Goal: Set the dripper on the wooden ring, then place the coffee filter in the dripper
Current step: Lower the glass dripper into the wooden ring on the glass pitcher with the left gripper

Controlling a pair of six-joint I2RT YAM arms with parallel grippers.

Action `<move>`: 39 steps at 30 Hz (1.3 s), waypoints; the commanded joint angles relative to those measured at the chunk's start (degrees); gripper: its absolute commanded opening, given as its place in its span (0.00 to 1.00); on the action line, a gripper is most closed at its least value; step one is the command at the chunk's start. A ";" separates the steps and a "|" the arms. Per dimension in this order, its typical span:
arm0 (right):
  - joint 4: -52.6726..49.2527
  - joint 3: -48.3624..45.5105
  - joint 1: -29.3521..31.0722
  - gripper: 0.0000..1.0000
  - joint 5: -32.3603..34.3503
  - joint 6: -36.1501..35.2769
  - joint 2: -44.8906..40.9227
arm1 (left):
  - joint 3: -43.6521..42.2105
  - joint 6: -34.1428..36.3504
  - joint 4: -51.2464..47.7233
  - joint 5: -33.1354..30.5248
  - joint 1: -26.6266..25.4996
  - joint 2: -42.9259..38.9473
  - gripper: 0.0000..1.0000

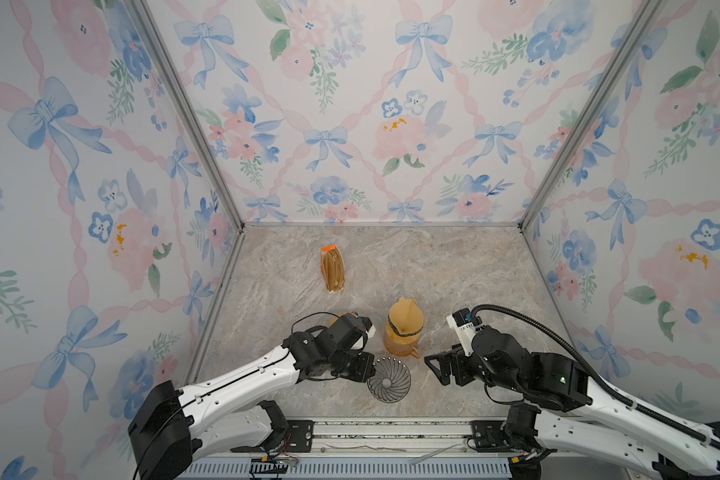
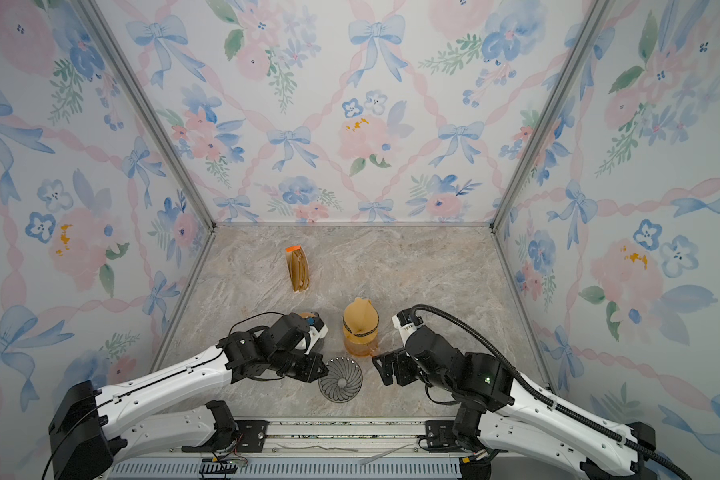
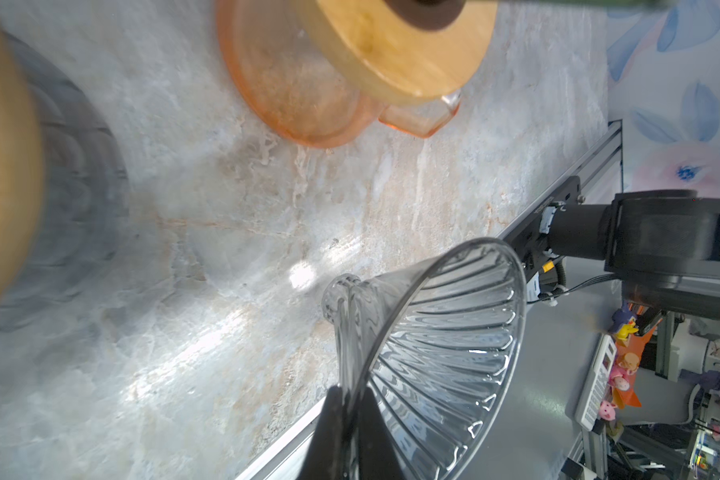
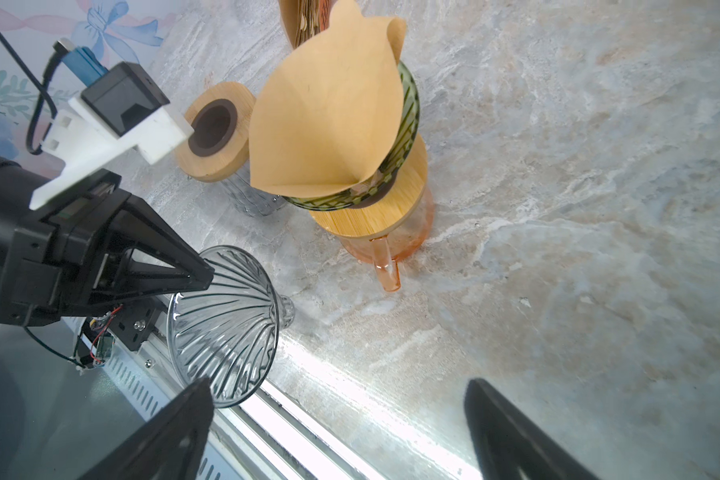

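Left jaws clenched on clear dripper [image 1: 388,379] rim, right jaws released at its 3 o'clock, filter [image 1: 406,313] in green dripper [image 4: 409,124] atop carafe [image 1: 398,345] at 12, jar [image 4: 225,166] and filter pack [image 1: 332,269] toward 11

Floral wallpaper walls [image 1: 350,104], marble tabletop [image 1: 433,270], alu frame [image 1: 190,112]

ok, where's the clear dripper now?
In both top views the clear dripper is front-centre, tilted, its rim pinched by the left hand, just in front of the orange carafe.
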 commanded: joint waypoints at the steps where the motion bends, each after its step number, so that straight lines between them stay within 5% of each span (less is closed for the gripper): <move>1: 3.61 2.73 0.60 0.96 -1.68 -0.69 -0.31 | 4.40 0.94 -3.74 1.56 2.98 -2.69 0.08; 12: 8.64 9.77 0.60 0.96 -3.01 -6.00 7.24 | 15.28 4.00 -12.95 6.12 15.76 -3.72 0.09; 23: 11.45 13.28 0.60 0.96 -3.17 -6.92 13.31 | 17.09 9.76 -13.73 14.90 32.84 -1.59 0.08; 39: 14.78 14.88 0.59 0.96 -5.01 -7.24 18.93 | 15.03 15.48 -18.13 15.74 40.49 -0.89 0.07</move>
